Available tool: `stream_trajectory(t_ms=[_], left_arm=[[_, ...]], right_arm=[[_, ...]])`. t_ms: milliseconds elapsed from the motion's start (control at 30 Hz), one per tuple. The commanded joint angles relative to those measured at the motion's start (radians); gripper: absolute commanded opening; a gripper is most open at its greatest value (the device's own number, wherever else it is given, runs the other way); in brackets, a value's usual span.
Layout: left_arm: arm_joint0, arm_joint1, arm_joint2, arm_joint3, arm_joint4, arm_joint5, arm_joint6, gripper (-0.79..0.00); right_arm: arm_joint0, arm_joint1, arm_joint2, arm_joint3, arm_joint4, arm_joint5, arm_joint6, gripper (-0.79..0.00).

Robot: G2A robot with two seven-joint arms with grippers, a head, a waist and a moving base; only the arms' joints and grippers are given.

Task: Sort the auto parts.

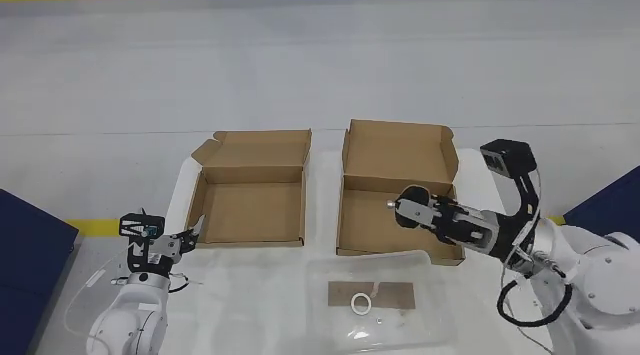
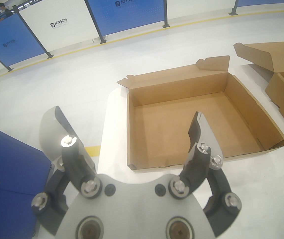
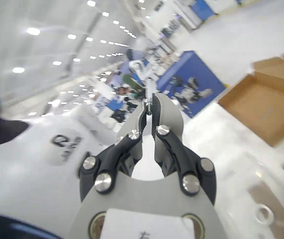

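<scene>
**A:** Noting big to small. The white table [image 1: 250, 265] is carrying two open cardboard boxes side by side, a left box [image 1: 250, 210] and a right box [image 1: 372, 227]. Both are showing their lids folded back on the far side.

**B:** Agreed. A clear tray [image 1: 432, 317] is sitting at the table's near edge, just in front of the right box.

**A:** And the arms?

**B:** The left gripper [image 2: 127, 113] is hanging just off the left box's near outer corner, with its fingers spread wide. The right gripper [image 1: 398, 206] is hanging over the right box's floor, as the top view is showing it. Its fingers are pressed together, pinching a part.

**A:** Which part?

**B:** Getting to it. A flat cardboard strip [image 1: 395, 295] is lying in the tray, and a white ring [image 1: 361, 303] is resting on the strip's near edge.

**A:** So the smallest thing is the one being pinched.

**B:** Yes, a small metal bolt [image 3: 148, 106]. It is sitting right at the right gripper's fingertips, one end poking out past them, off the table and above the right box.
</scene>
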Motion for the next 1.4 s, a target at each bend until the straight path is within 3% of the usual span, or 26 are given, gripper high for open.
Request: stream_trajectory(t_ms=[0, 233, 500, 567, 700, 900, 1367], left_arm=[[0.000, 0.000, 0.000, 0.000, 0.000, 0.000, 0.000, 0.000], [0.000, 0.000, 0.000, 0.000, 0.000, 0.000, 0.000, 0.000], [0.000, 0.000, 0.000, 0.000, 0.000, 0.000, 0.000, 0.000], [0.000, 0.000, 0.000, 0.000, 0.000, 0.000, 0.000, 0.000], [0.000, 0.000, 0.000, 0.000, 0.000, 0.000, 0.000, 0.000], [0.000, 0.000, 0.000, 0.000, 0.000, 0.000, 0.000, 0.000], [0.000, 0.000, 0.000, 0.000, 0.000, 0.000, 0.000, 0.000]], right_arm=[[-0.010, 0.003, 0.007, -0.008, -0.127, 0.062, 0.000, -0.785], [-0.037, 0.013, 0.014, -0.019, -0.410, 0.193, 0.031, -0.785], [-0.039, 0.014, 0.014, -0.021, -0.423, 0.196, 0.029, -0.785], [-0.040, 0.017, 0.009, -0.027, -0.554, 0.231, 0.023, -0.785], [0.013, 0.022, -0.076, -0.010, -0.771, 0.316, 0.068, -0.785], [0.169, 0.015, -0.256, 0.097, -0.979, 0.399, 0.166, -0.785], [0.419, -0.045, -0.571, 0.425, -1.121, 0.473, 0.253, -0.785]])
